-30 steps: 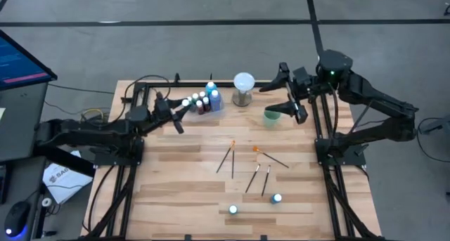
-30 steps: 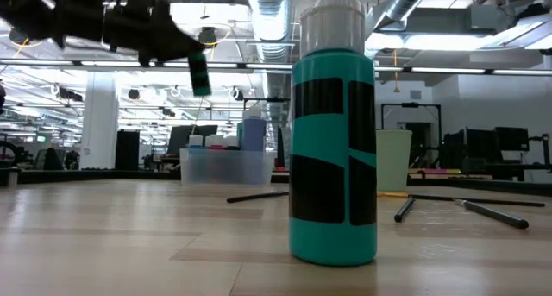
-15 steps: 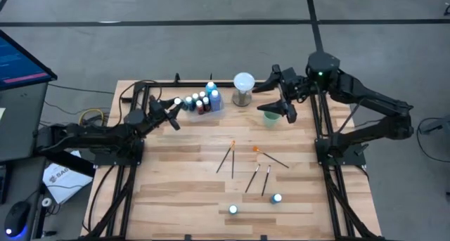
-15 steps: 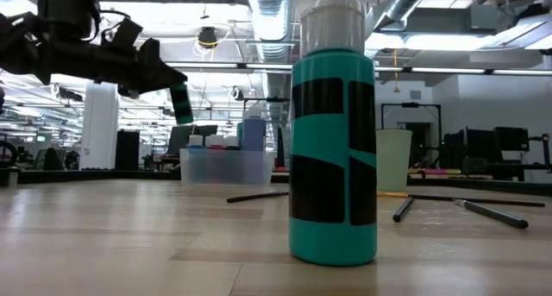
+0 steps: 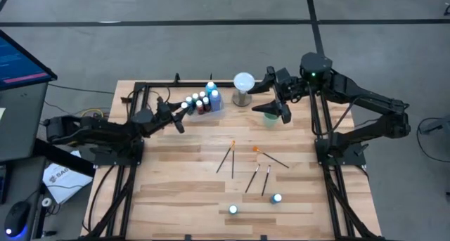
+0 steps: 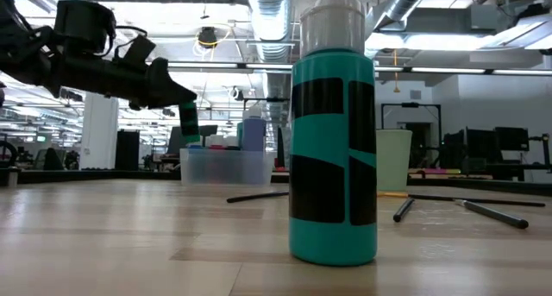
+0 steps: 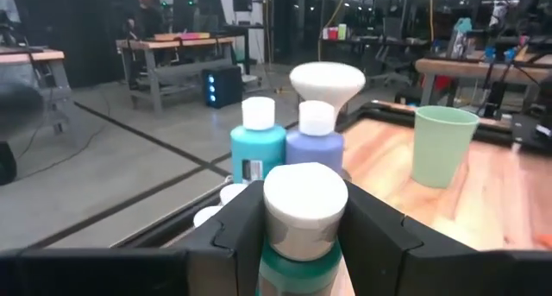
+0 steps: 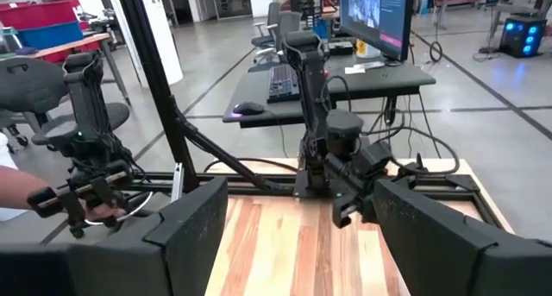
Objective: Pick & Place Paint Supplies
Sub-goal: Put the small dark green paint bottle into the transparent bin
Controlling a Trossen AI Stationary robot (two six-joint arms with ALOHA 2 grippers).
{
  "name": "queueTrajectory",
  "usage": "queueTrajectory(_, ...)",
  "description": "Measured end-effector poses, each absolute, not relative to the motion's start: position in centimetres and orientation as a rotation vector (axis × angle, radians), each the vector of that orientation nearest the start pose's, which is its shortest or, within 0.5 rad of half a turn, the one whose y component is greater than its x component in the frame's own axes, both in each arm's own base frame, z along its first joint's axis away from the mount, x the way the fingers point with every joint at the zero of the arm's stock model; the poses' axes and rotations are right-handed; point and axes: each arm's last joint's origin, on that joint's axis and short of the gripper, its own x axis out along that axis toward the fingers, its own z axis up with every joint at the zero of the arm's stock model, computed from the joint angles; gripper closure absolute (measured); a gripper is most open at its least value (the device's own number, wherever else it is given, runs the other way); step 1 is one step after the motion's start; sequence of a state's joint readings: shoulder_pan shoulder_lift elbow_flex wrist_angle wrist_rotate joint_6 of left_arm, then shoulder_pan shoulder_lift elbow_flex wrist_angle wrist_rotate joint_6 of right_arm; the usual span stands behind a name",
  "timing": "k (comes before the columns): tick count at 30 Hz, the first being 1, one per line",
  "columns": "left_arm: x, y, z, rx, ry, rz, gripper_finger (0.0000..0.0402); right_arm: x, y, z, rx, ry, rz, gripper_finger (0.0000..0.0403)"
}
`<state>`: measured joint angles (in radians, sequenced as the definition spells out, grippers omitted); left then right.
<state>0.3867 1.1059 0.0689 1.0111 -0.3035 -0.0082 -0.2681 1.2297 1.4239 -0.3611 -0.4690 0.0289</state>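
Two bottles (image 5: 233, 210) stand at the table's (image 5: 176, 199) near edge, five brushes (image 5: 225, 159) lie mid-table, and several bottles fill a bin (image 5: 204, 104). The left claw (image 5: 181, 114) clamps one bottle (image 7: 300, 218) beside it. The right claw (image 5: 275, 104) gapes above a cup (image 5: 271, 117).

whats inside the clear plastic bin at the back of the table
The clear bin holds upright white-capped paint bottles with teal, lavender and dark red bodies. How many there are and their lower parts cannot be told, since they crowd together and the left gripper covers some.
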Motion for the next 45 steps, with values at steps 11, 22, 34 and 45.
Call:
queueTrajectory(11, 15.8, 8.9, 14.6, -0.022, 0.043, 0.704, 0.0275, 24.8, -5.4, 44.3, 0.098, 0.158, 0.198, 0.0117)
queueTrajectory(22, 17.2, 10.3, 13.6, -0.034, 0.101, 0.688, 0.0275, 24.8, -5.4, 44.3, 0.097, 0.158, 0.197, 0.0117)
queueTrajectory(34, 17.8, 10.7, 12.0, -0.047, 0.193, 0.706, 0.0275, 24.8, -5.4, 44.3, 0.102, 0.158, 0.195, 0.0117)
queueTrajectory(45, 17.8, 10.7, 11.1, -0.047, 0.244, 0.704, 0.0275, 24.8, -5.4, 44.3, 0.105, 0.159, 0.194, 0.0117)
